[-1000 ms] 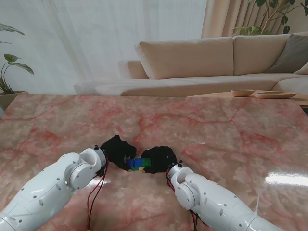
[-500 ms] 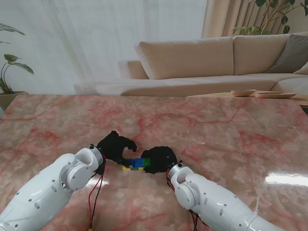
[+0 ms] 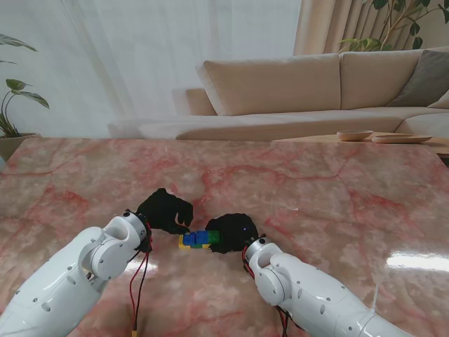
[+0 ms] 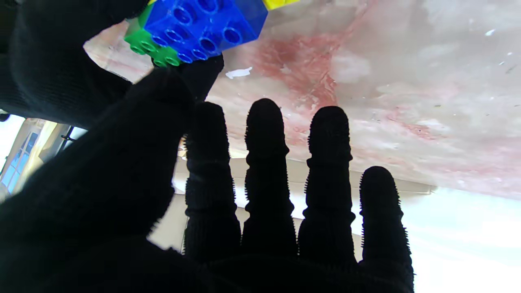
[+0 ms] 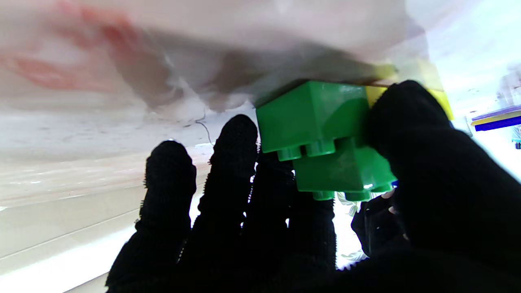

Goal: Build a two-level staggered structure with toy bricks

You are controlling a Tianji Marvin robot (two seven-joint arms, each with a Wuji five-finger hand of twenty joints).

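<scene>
Two levels of stacked plastic toy bricks (image 3: 198, 239), blue and green over yellow, sit on pink marble table (image 3: 316, 182). Right hand (image 3: 231, 232) clamped on green end. Left hand (image 3: 165, 211), fingers apart, just withdrew; stack likely seated.

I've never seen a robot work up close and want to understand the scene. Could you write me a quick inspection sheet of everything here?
Surface: pink marble table, glossy, with a glare patch on the right.
Job's things: small brick stack between the hands; blue bricks on top, green bricks stepped one over the other, yellow brick at the base.
Clutter: nothing seen on the table.
Hands: left hand beside the stack, fingers spread, holding nothing; right hand shut on the stack's green end.
Cables: red and black wires hang from the left wrist; some also under the right arm.
Surroundings: beige sofa, curtains, plants, and dishes on a side table.
</scene>
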